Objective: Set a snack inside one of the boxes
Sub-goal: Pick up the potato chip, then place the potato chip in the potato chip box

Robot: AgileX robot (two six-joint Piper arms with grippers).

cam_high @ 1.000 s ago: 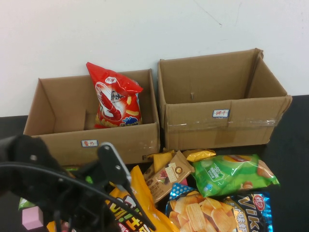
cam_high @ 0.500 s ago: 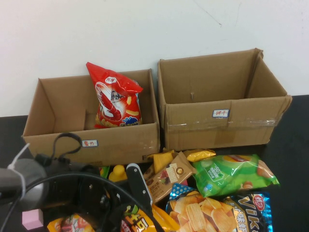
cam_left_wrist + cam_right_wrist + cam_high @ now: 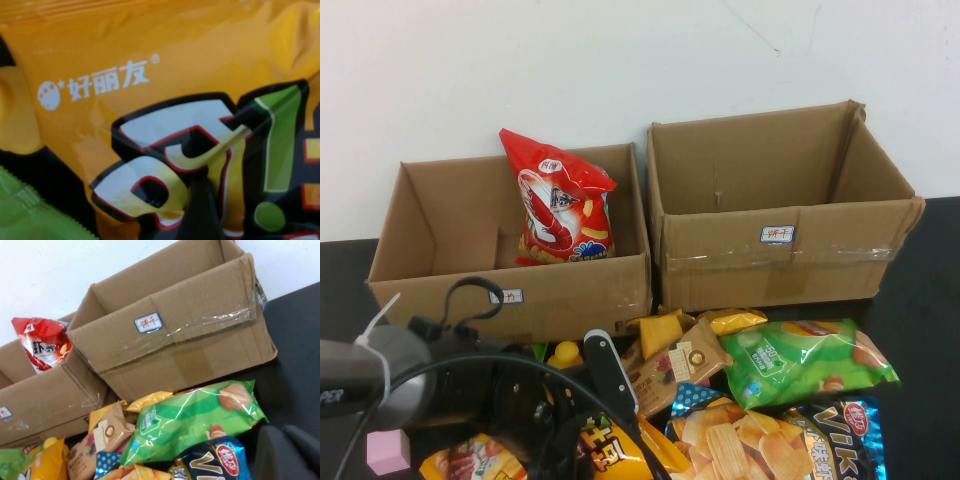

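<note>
Snack: orange bag (image 3: 610, 450) with bold lettering lay at the near left of the snack pile, on the table in front of the boxes, partly under the left arm.
Close view: orange bag filled the left wrist view almost entirely, its printed face turned up toward the camera (so the tool sat directly above it, very close).
Left gripper (image 3: 590, 420): hung low over the orange bag, one dark finger (image 3: 612, 375) visible slanting down to the bag's far edge; whether the jaws had hold of the foil could not be judged.
Key relation: bag lay straight beneath the left gripper, though which way its length ran could not be judged; left arm was far the nearer.
Right gripper (image 3: 287, 455): stayed out of the high view, parked at the near right short of the green bag (image 3: 195, 420), jaws closed and empty.
Left box (image 3: 570, 295): just beyond the pile, holding a red shrimp-chip bag (image 3: 558, 205) upright.
Right box (image 3: 780, 255): beside it, no snack visible inside.
Judgement: whether a grasp was already made could not be told.
</note>
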